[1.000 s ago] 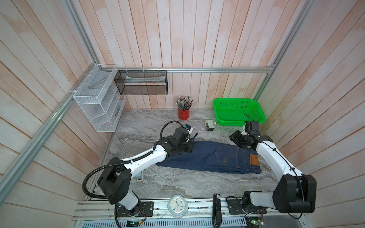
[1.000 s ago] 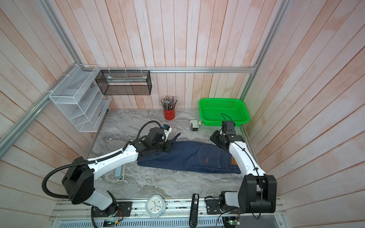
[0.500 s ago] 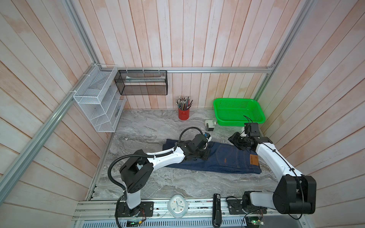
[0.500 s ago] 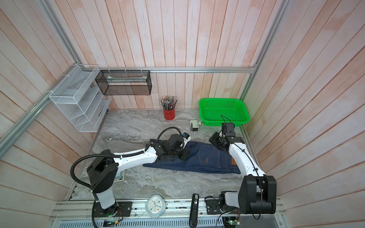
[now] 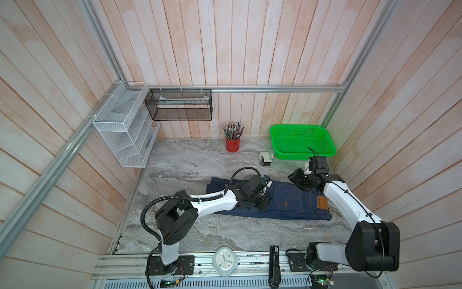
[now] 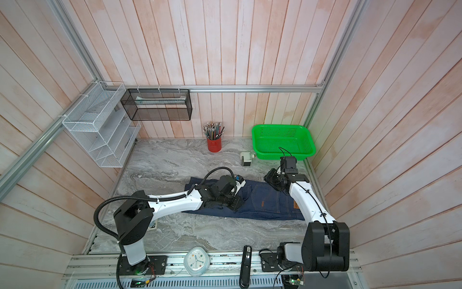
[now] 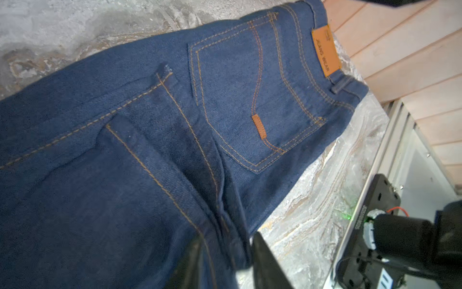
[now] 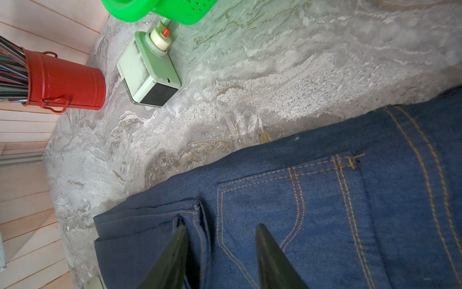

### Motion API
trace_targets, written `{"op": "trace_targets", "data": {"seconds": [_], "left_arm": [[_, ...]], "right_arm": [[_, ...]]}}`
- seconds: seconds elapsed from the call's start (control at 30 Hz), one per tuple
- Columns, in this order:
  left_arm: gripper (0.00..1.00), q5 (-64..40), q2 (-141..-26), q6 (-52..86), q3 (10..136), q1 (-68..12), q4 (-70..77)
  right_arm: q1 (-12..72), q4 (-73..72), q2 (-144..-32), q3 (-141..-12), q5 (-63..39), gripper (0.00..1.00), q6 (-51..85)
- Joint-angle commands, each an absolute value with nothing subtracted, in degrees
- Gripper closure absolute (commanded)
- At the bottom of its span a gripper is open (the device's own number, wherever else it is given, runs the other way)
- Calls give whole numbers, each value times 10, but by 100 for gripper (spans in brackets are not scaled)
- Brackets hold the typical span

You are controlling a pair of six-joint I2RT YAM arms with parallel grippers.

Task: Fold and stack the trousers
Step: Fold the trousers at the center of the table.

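1. The left pincer (image 7: 225, 237) has its jaws apart, low over the trousers (image 7: 125, 150) toward their near edge. A ridge of denim runs between the fingers, but nothing shows it being squeezed.
2. The right pincer (image 8: 222, 226) is also parted and hovers over the far side, where the leg hems (image 8: 200, 217) lie just beside the back pocket (image 8: 287, 212). It holds nothing.
3. The trousers lie flat on the worktop (image 5: 200, 232), right of centre. The waistband and its leather patch (image 5: 322, 202) are at the right, and a folded edge is at the left.
4. Judged done: the legs are laid one on the other, then doubled back toward the seat.
5. Judged left: probably one more fold to make a compact bundle, then the stacking. No pile is in view. The green basket (image 5: 301, 140) stands at the far right, apart from the cloth.
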State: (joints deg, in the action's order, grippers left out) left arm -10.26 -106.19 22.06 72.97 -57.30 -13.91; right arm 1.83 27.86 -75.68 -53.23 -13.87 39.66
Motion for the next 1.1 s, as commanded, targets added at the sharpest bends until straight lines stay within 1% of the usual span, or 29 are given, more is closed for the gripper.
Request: {"op": "trace_targets", "data": {"seconds": [0.0,0.13,0.2,0.27,0.33,0.4,0.5,0.6,0.77,1.07], "left_arm": [[48,-108,-1058,213,731,-576,-145],[40,-87,-1024,207,748,-576,-152],[36,-60,-988,205,758,-575,-155],[34,-39,-950,208,756,-568,-154],[34,-31,-910,226,742,-542,-152],[34,-36,-862,248,706,-497,-142],[33,-44,-803,274,650,-437,-139],[33,-64,-772,290,605,-389,-142],[34,-85,-763,307,564,-364,-130],[34,-82,-752,306,548,-354,-135]], "right_arm": [[22,278,-755,-525,-154,54,397],[38,290,-758,-524,-161,53,387],[56,300,-757,-520,-160,52,384],[86,307,-756,-513,-155,49,387],[123,314,-758,-504,-146,47,393],[151,311,-763,-485,-148,45,404],[173,290,-768,-449,-155,43,418],[182,263,-772,-431,-171,42,415],[211,210,-798,-436,-206,45,402],[228,156,-890,-459,-216,44,393]]}}
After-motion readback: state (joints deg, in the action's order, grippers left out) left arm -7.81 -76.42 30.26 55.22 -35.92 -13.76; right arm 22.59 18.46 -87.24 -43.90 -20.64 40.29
